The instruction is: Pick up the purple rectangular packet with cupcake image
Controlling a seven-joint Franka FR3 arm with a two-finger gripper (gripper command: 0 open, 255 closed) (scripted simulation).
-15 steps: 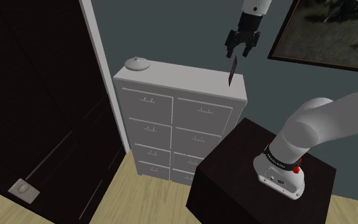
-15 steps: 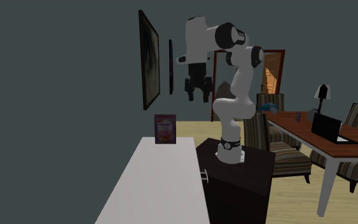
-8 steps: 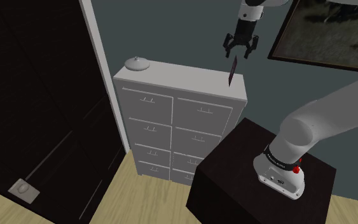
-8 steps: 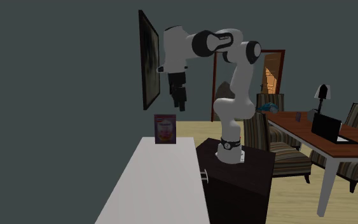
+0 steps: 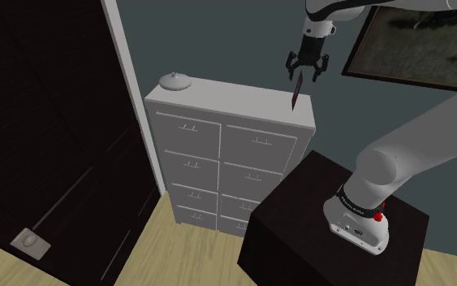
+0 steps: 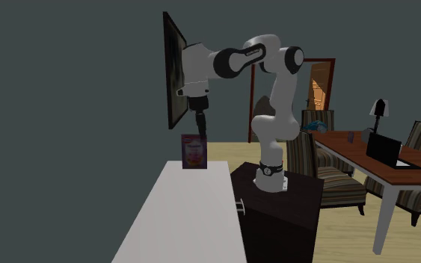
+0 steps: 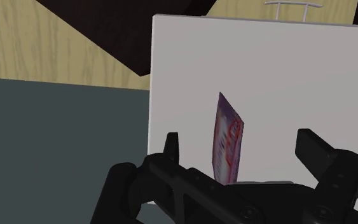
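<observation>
Shoulder camera: I read it high beside the stand (image 5: 287, 223), lower right, facing the chest of drawers (image 5: 230, 154) mid-frame. Second exterior looks along its top, end-on. Wrist camera looks down, close. All share the purple packet (image 6: 194, 152).

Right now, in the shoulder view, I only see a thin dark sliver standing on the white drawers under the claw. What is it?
Observer: A flat packet seen edge-on; the second exterior view shows its purple face with a cupcake picture.
Operator: Is the claw holding it?
Observer: No. In the wrist view the gripper is open, one finger on either side of the packet, neither touching it.
</observation>
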